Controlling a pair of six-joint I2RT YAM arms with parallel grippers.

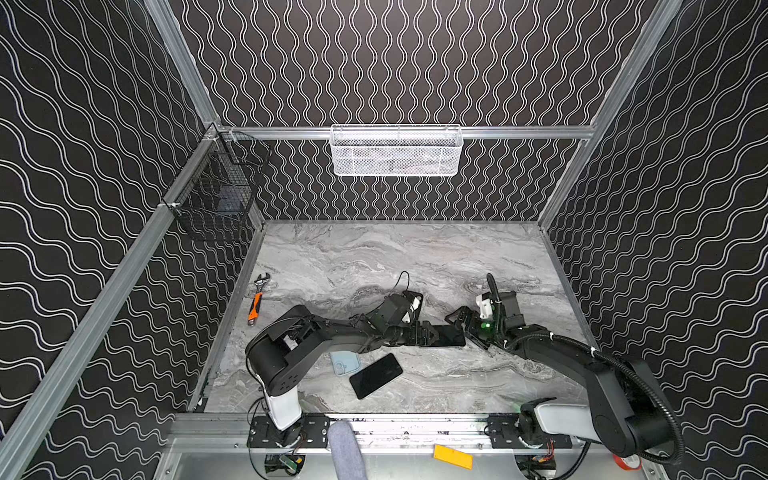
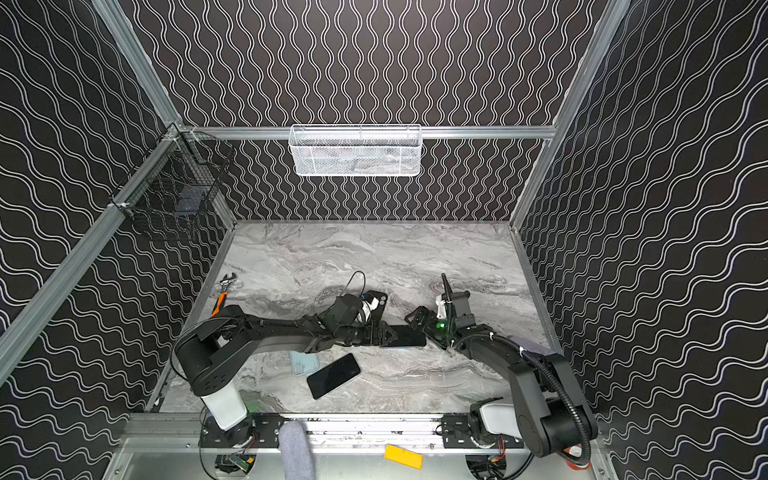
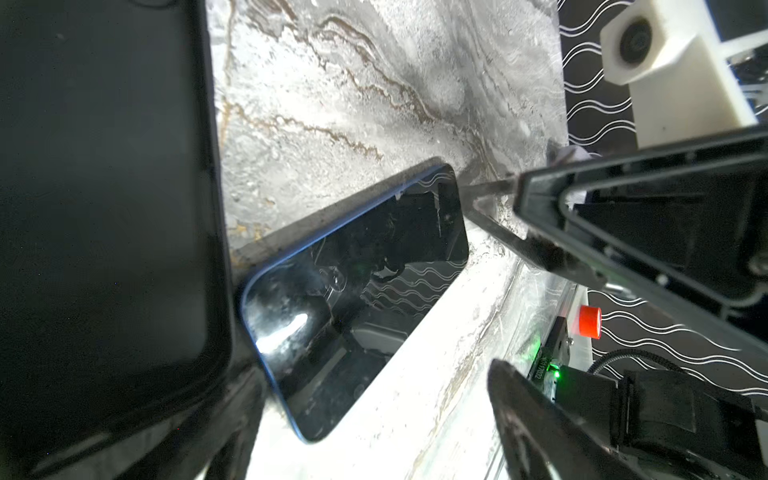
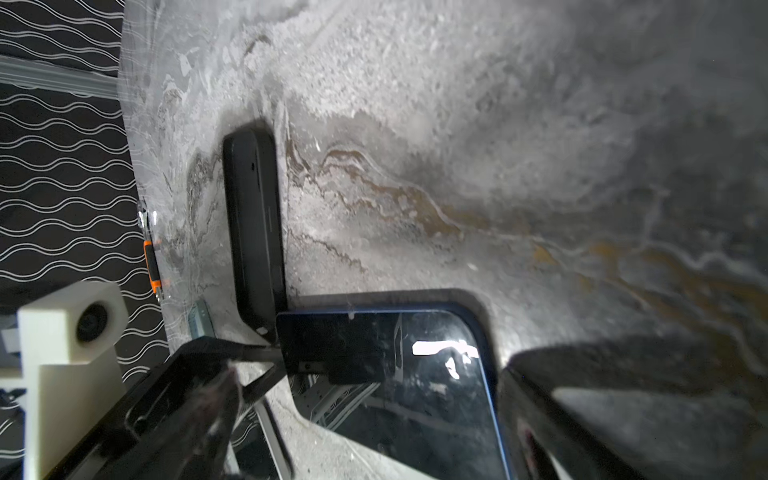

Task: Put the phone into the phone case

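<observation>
I log: phone (image 1: 451, 336) uncased mid-table (image 1: 374, 257) beside phone case (image 4: 253, 216); left gripper (image 1: 432, 335), right gripper (image 1: 467, 328) spread wide, holding nothing.

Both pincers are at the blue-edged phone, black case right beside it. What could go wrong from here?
1. The left pincer and right pincer, both open, crowd opposite ends of the phone; their fingers could clash.
2. The phone lies flat on the table, so a grab may just shove it into the black case.
3. A second phone and light-blue case lie by the left arm; a low sweep might knock them.
</observation>
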